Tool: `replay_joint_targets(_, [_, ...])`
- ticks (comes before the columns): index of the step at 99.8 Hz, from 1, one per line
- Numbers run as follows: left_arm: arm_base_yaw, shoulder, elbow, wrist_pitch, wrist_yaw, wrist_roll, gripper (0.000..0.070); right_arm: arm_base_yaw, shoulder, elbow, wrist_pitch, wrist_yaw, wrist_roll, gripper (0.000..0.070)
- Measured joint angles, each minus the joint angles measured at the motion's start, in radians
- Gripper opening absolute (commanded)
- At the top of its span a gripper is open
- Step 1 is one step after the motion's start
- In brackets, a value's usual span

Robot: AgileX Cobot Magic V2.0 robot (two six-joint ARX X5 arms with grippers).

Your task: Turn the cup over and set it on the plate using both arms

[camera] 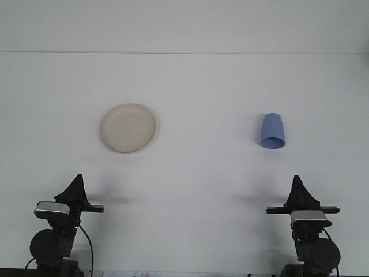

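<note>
Cup: the blue cup (pixel 272 131) lay on the right half of the white tabletop (pixel 196 179), about midway between far and near edges, apparently tipped with its wider rim toward the near edge; exact pose hard to judge.
Plate: the cream plate (pixel 128 128) sat on the left half, well apart from the cup, nothing on it.
Left end effector (pixel 76 187): parked at the near-left corner, fingers drawn together to a point, holding nothing.
Right end effector (pixel 298 189): parked at the near-right corner, likewise closed and empty.
Progress: nothing appeared done; reaching, grasping, flipping, handing over and placing all remained.
</note>
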Motion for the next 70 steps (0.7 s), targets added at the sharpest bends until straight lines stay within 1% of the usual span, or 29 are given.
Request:
replay_joint_targets(12, [0.000, 0.000, 0.000, 0.000, 0.000, 0.000, 0.0015, 0.000, 0.000, 0.001, 0.029, 0.000, 0.000, 0.0000])
replay_joint_targets(24, [0.000, 0.000, 0.000, 0.000, 0.000, 0.000, 0.0015, 0.000, 0.006, 0.043, -0.076, 0.016, 0.000, 0.0000])
replay_joint_targets(34, [0.000, 0.000, 0.000, 0.000, 0.000, 0.000, 0.0015, 0.000, 0.061, 0.149, -0.192, 0.072, 0.002, 0.0000])
replay_joint_targets(46, [0.000, 0.000, 0.000, 0.000, 0.000, 0.000, 0.0015, 0.000, 0.179, 0.281, -0.238, 0.122, 0.028, 0.0000])
replay_joint_targets(60, [0.000, 0.000, 0.000, 0.000, 0.000, 0.000, 0.0015, 0.000, 0.377, 0.449, -0.320, 0.130, 0.040, 0.0000])
replay_joint_targets(70, [0.000, 0.000, 0.000, 0.000, 0.000, 0.000, 0.0015, 0.000, 0.513, 0.546, -0.325, 0.131, 0.045, 0.0000])
